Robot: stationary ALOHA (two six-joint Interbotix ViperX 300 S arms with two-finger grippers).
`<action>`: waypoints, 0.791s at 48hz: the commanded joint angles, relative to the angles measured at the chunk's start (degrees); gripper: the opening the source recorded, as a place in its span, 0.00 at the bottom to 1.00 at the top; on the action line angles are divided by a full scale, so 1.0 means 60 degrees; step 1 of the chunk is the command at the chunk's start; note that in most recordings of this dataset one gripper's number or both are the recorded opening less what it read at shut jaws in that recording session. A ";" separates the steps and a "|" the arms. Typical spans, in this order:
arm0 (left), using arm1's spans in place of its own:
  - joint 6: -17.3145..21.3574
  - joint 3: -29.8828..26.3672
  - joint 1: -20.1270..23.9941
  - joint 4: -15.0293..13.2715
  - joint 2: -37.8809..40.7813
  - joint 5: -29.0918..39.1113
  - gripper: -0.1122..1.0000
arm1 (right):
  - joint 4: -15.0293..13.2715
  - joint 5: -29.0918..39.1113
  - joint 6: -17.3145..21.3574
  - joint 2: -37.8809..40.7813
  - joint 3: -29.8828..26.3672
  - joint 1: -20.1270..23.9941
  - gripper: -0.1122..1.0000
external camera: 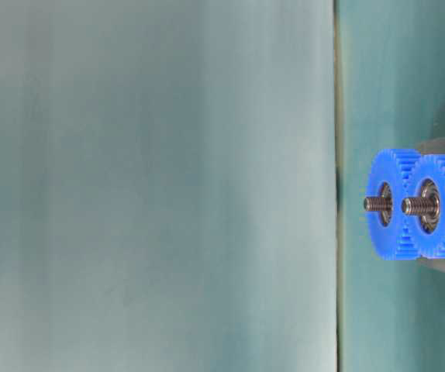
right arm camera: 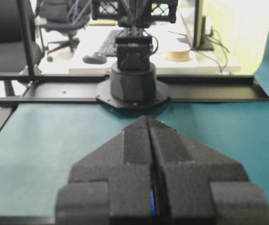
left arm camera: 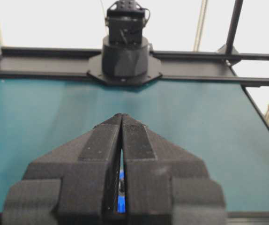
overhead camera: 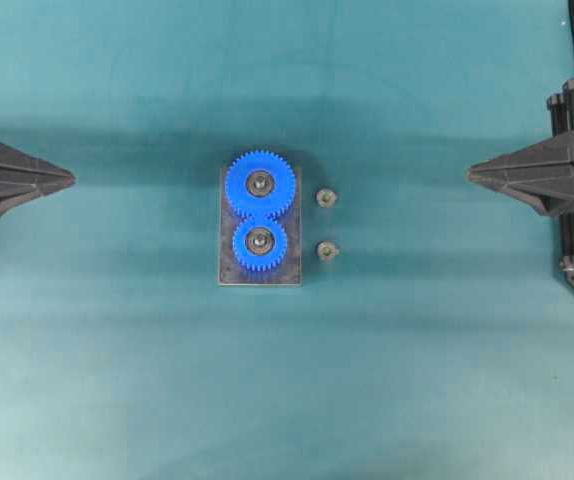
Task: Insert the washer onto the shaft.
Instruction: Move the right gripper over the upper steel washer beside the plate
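Jaws of both the left gripper and the right gripper are pressed together, empty, at opposite edges of the teal bench. Two small metal washers lie just beside the grey plate carrying two meshed blue plastic gears on threaded steel shafts.

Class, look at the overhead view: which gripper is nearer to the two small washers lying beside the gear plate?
Right. The washers lie on the plate's right side, toward the right gripper; the left gripper waits beyond the blue gears.
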 commanded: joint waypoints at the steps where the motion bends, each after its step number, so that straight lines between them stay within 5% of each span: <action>1: -0.0146 -0.0044 -0.0015 0.0073 0.0176 0.0542 0.11 | 0.0161 0.0000 0.0073 0.0073 -0.0073 -0.0059 0.11; 8: -0.0205 -0.0381 -0.0029 0.0073 0.0190 0.1831 0.11 | 0.1143 0.1641 0.0337 0.0073 -0.0396 -0.0337 0.11; 23: -0.0161 -0.0762 -0.0029 0.0103 0.0249 0.3604 0.11 | 0.0762 0.5317 0.0337 0.1040 -0.1758 -0.1260 0.11; 38: -0.0176 -0.0820 -0.0015 0.0088 0.0908 0.3779 0.11 | 0.0352 0.6035 0.0278 0.3735 -0.2520 -0.1729 0.11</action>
